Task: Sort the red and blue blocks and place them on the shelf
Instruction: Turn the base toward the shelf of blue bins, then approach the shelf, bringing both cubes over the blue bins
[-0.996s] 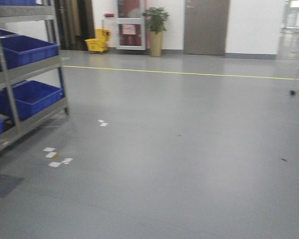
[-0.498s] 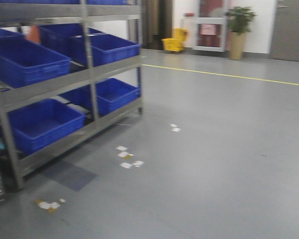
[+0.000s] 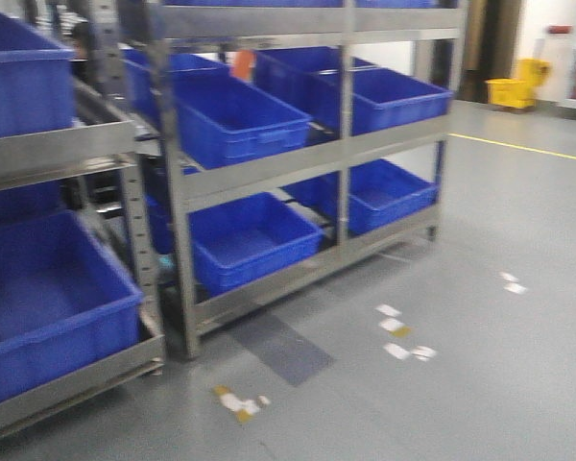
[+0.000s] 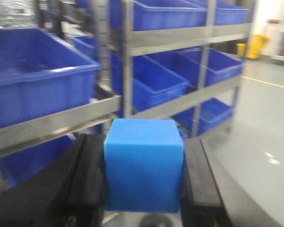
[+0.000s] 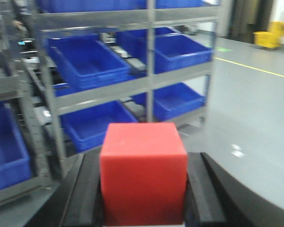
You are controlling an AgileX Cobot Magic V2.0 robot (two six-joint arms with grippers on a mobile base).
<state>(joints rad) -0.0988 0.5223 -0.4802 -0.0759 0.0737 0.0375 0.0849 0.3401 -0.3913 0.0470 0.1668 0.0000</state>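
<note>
Front view: the shelf [image 3: 269, 163] carries only big blue bins [image 3: 235, 120]. I see no block on it, so both placings seem not yet done.

Left wrist view: the left gripper [image 4: 144, 182] pinches the blue block [image 4: 143, 161], a plain matte cube, before the shelf.

Right wrist view: the right gripper [image 5: 143, 191] pinches the red block [image 5: 143, 165], equally plain.

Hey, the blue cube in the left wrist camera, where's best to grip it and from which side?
By its two opposite flat side faces, as the left gripper does now: the blue cube sits square between the black fingers, one on each side. Plain parallel faces suit a straight, centred pinch from the wrist camera's side, I'd judge.
</note>
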